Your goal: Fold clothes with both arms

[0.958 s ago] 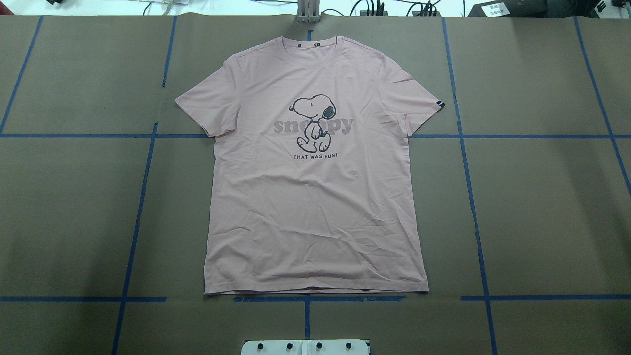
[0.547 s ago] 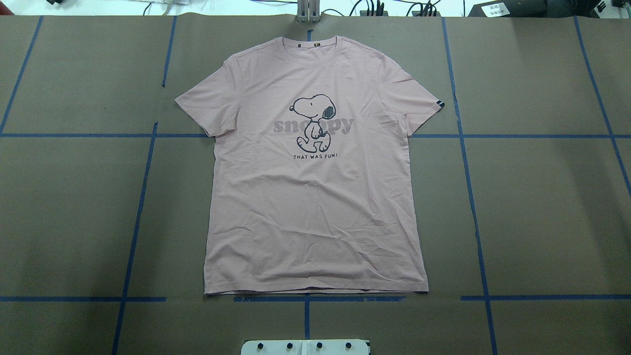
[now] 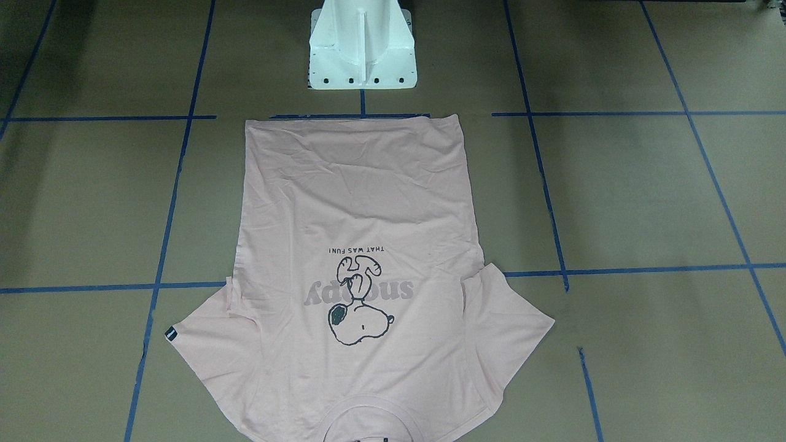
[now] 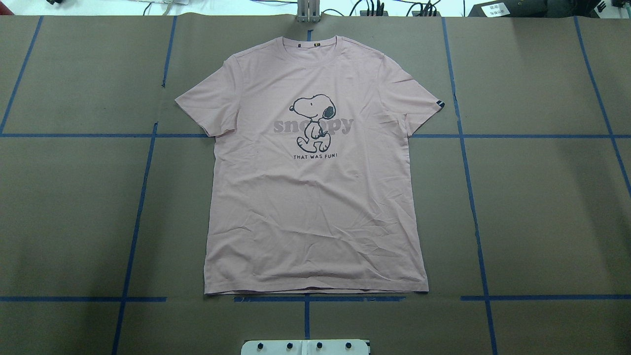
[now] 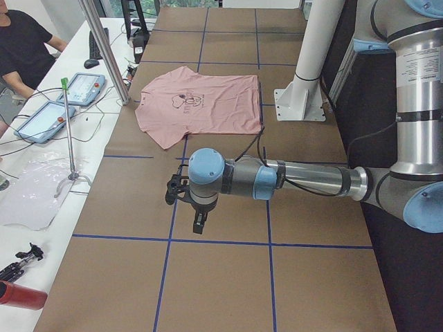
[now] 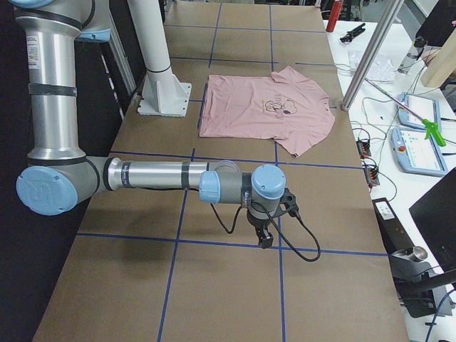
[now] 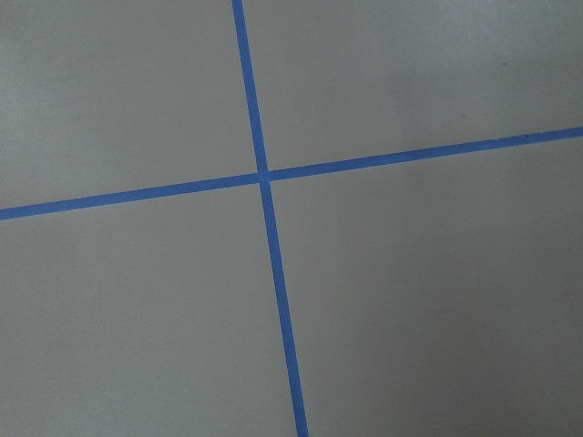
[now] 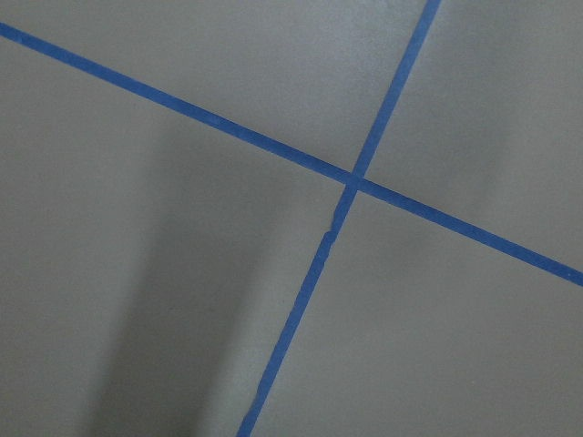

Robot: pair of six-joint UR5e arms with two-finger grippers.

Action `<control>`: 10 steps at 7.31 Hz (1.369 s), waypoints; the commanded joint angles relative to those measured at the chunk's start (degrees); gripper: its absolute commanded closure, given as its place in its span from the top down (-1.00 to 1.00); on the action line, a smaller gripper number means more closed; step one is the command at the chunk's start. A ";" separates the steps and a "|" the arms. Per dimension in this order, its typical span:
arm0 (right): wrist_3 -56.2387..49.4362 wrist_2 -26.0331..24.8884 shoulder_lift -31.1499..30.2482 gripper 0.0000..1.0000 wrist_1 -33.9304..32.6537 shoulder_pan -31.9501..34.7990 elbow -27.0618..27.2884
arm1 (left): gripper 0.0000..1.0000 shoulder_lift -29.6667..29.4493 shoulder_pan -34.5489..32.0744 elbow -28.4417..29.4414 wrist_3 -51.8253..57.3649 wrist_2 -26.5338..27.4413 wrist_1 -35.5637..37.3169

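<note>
**Pink T-shirt lies flat, well away from both sets of jaws**

A matte brown paper table cover [image 4: 542, 197] is divided into large rectangles by blue tape lines [image 4: 143, 172]. The pale pink short-sleeved cotton T-shirt [image 4: 315, 222] lies on it face up, spread flat and softly creased across the lower body. Its ribbed crew neck points away from the white pedestal base [image 3: 362, 43], its straight hem lies nearest that base, and both sleeves fan outward. A dark outlined cartoon dog [image 4: 313, 123] walks across grey lettering on the chest, and a small dark tag [image 4: 440, 104] sits on the right sleeve's edge.

The silver tubular left arm [image 5: 311, 181] reaches out level above the table. Its black left gripper [image 5: 199, 227] points straight down above a tape crossing. The shirt lies well beyond its jaws, toward the table's middle. Whether those jaws are spread or pressed together cannot be told.

The right arm [image 6: 149, 174] mirrors this pose, with the right gripper [image 6: 264, 239] pointing down near a tape crossing and the shirt again far beyond its jaws. The state of its jaws cannot be told either.
</note>
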 commanded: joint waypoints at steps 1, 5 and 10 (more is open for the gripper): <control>3.91 1.64 -0.12 1.00 0.89 -0.61 0.08 | 1.00 -0.09 0.51 0.16 0.11 -1.08 -0.88; 43.72 3.14 14.33 1.00 15.53 -15.95 -6.31 | 1.00 0.00 1.91 0.33 -0.33 -4.96 -4.76; 82.39 -21.52 33.35 0.79 31.03 -35.39 -21.08 | 1.00 -0.18 2.62 -0.28 -5.08 -5.05 -5.02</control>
